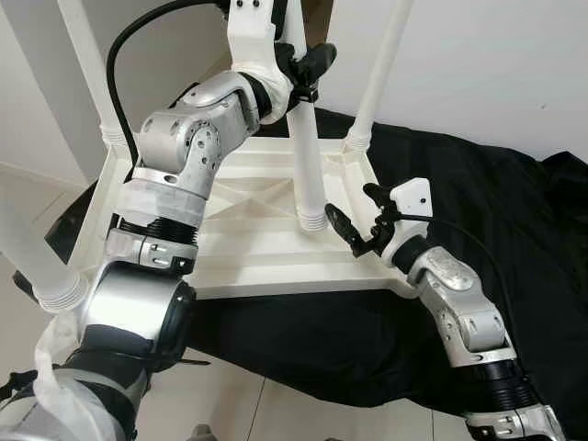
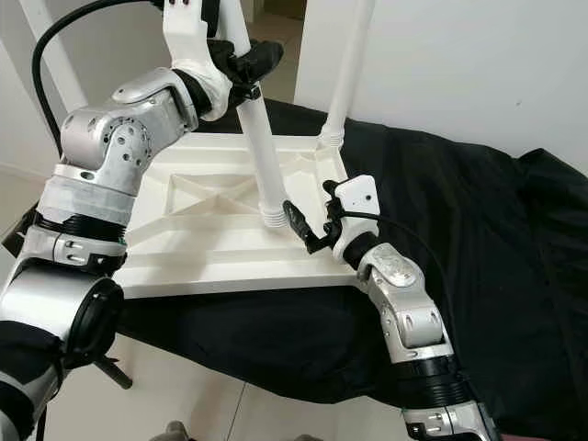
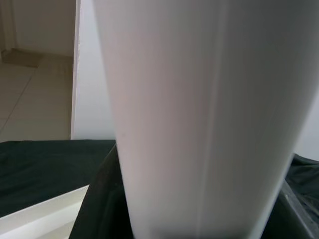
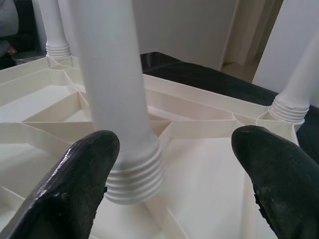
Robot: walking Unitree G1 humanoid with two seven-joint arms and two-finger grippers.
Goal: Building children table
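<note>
Loose leg in left claw, over tabletop.

We can read no words, numbers or signs here. The upside-down white plastic table top, its round white legs and the black cloth under it are all plain.

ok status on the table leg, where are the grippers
Left gripper shut on loose leg, threaded end hanging over the upturned tabletop. Right gripper open beside that end, not touching. Three legs already in corners; nothing blocking.
</note>
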